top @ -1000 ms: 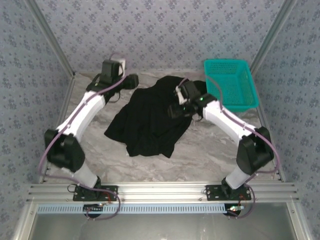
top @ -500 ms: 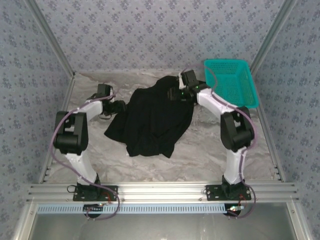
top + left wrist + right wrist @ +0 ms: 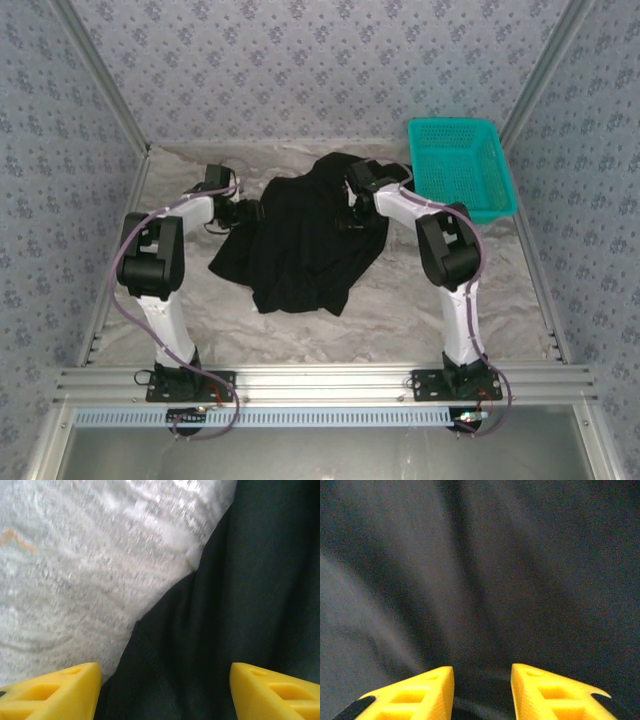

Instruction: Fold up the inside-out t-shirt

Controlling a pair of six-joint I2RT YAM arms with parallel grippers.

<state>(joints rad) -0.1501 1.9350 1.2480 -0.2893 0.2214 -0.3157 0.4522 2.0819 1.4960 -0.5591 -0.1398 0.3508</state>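
Found left pincer (image 3: 165,680) spread wide, jaws well apart, low over the edge of the inside-out t-shirt (image 3: 300,240) on the side turned away from the teal basket (image 3: 455,125). Saw black cloth and bare marble table (image 3: 75,555) in the span between the jaws, nothing pinched. Found right pincer (image 3: 482,680) narrowed to a small gap, down on the upper part of the shirt on the side nearest the basket. Saw dark cloth in and under that gap; could not tell whether pinched. Logged the t-shirt as a rumpled black spread, unfolded, lying on the table just beside the basket. Could not tell whether cloth and basket touched, with the right arm across that spot.
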